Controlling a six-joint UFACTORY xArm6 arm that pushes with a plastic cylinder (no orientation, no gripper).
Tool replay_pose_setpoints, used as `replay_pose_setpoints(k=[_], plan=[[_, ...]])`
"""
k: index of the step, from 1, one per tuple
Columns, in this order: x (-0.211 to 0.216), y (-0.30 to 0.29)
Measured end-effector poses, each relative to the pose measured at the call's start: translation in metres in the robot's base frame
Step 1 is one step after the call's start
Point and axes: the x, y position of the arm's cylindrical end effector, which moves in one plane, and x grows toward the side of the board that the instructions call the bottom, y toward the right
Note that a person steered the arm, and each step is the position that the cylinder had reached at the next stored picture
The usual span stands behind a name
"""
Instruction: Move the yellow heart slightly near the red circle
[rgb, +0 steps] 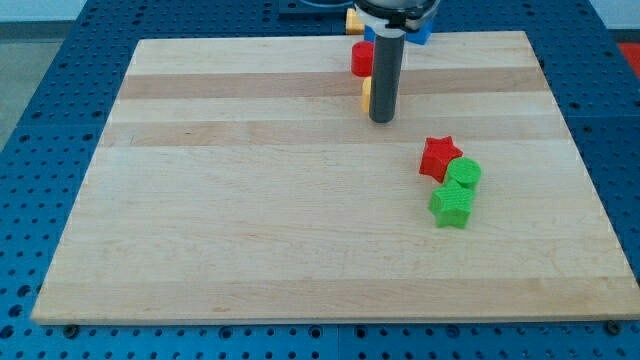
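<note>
My tip (381, 120) rests on the wooden board (250, 200) near the view's top centre. A yellow block (366, 93), probably the heart, is mostly hidden behind the rod, just at its left side. The red circle (361, 59) sits right above the yellow block, partly hidden by the rod. The two blocks are close together, and I cannot tell if they touch.
A red star (438, 157), a green round block (464, 174) and a green star-like block (452, 205) cluster at the view's right. A yellow block (353, 20) and a blue block (420, 35) peek out beside the arm at the board's top edge.
</note>
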Motion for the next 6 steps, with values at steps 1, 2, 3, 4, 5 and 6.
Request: replay_pose_setpoints(k=[1, 2, 3, 4, 5, 6], plan=[[0.002, 0.024], [-0.016, 0.05], [-0.039, 0.047], [-0.035, 0.024], [-0.034, -0.007], [-0.024, 0.034]])
